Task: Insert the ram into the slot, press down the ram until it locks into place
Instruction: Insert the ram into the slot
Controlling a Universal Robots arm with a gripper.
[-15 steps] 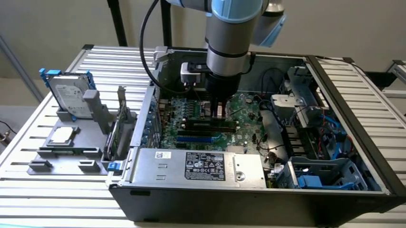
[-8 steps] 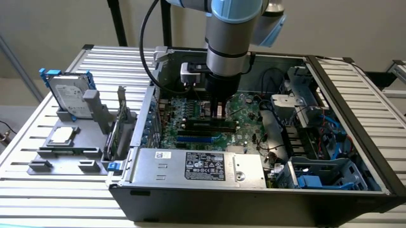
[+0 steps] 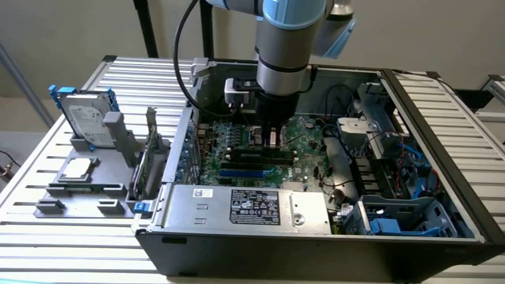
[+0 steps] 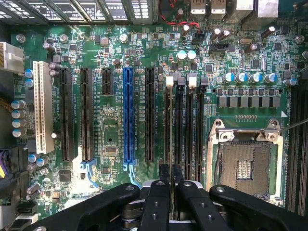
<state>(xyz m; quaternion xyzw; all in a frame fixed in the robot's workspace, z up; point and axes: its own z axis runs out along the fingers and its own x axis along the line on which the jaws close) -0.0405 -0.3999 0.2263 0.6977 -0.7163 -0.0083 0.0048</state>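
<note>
The ram [image 4: 168, 127] stood edge-on in the slot [image 4: 169, 82] (one of four parallel black sockets), seemingly pinched between the clenched jaws of the gripper [image 4: 171, 175], blue socket [image 4: 128, 115] nearby, motherboard [image 4: 110, 139] housed in an opened case [image 3: 316, 251].

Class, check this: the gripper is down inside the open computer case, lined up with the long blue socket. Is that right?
Not quite. The gripper is down inside the case, but it lines up with the black slots, not the blue socket; the wrist view shows this.

Silver arm [image 3: 280, 68], blue caps [image 3: 296, 12], black gripper [image 4: 170, 173]
</note>
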